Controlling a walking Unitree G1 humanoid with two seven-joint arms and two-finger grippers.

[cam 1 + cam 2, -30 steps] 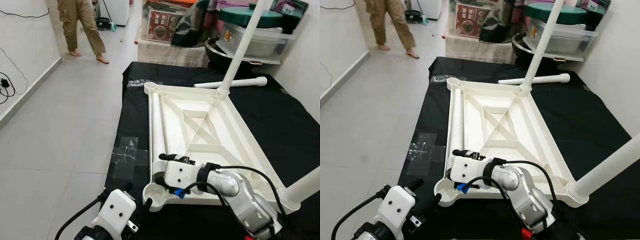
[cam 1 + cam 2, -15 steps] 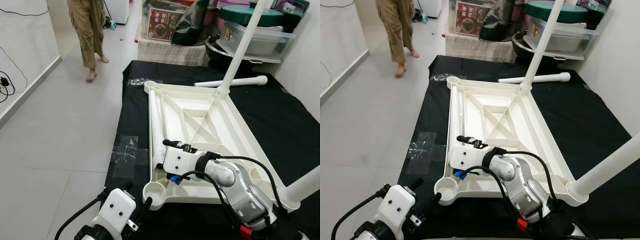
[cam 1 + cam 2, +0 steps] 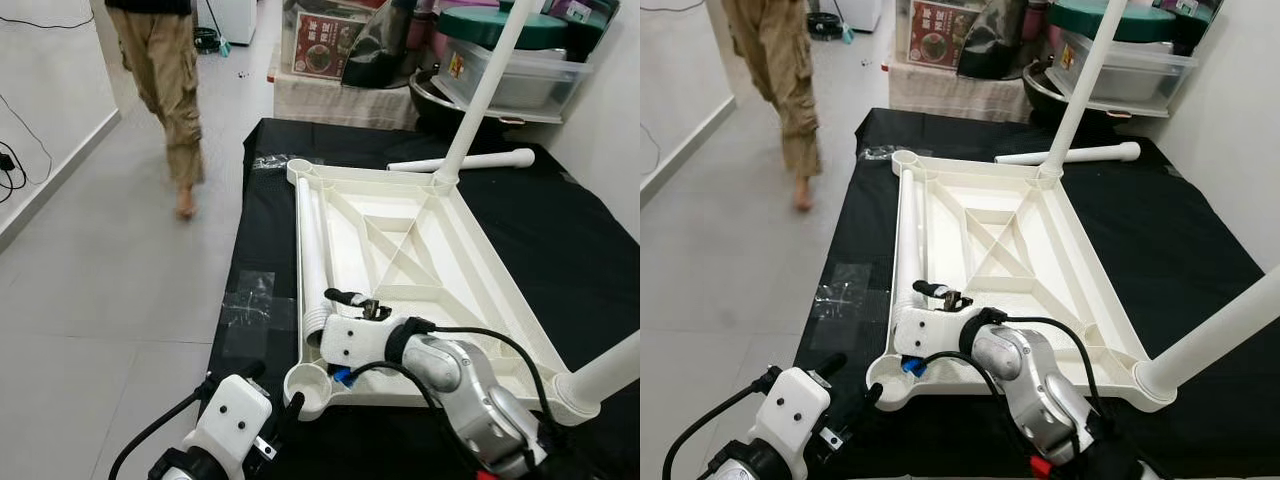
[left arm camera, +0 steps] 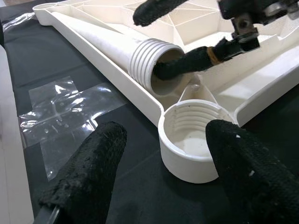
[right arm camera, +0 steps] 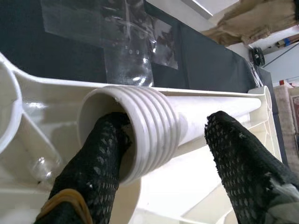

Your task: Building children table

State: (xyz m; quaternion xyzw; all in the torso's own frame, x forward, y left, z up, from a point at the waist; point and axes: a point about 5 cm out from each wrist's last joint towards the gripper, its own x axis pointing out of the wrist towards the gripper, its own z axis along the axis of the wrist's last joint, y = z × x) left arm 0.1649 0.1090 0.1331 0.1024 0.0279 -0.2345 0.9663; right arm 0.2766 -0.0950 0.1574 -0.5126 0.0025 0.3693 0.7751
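The loose white plastic table leg with a threaded end [image 3: 313, 250] is lying inside the upturned white plastic children's tabletop [image 3: 420, 240], along its left rail, long axis running away from the robot, threaded open mouth pointing back toward the near-left corner. The tabletop is resting underside-up on a black cloth [image 3: 560, 240] spread over a table; two legs are already standing in its right-hand sockets, far [image 3: 487, 85] and near [image 3: 605, 372], and another loose white leg [image 3: 460, 163] is lying on the cloth beyond the far edge. The right end effector [image 5: 154, 154] is straddling the threaded end: one black finger [image 5: 100, 158] is sitting inside the bore, the other [image 5: 243, 163] is outside against the tube, so the wall is lying between them; the jaws are standing spread and do not look clenched yet. The empty round threaded socket [image 4: 194, 137] at the near-left corner is just beside the leg's mouth, on the robot's side of it. The left end effector [image 4: 163, 172] is hovering released, fingers wide apart, low over the cloth next to that socket, touching nothing. Judgement: the right arm is nearer the leg and is set to pinch it; the leg would need lifting, swinging upright and threading into the socket. A person's legs in tan trousers [image 3: 165, 90] are walking on the grey tiled floor [image 3: 100, 300], well apart.
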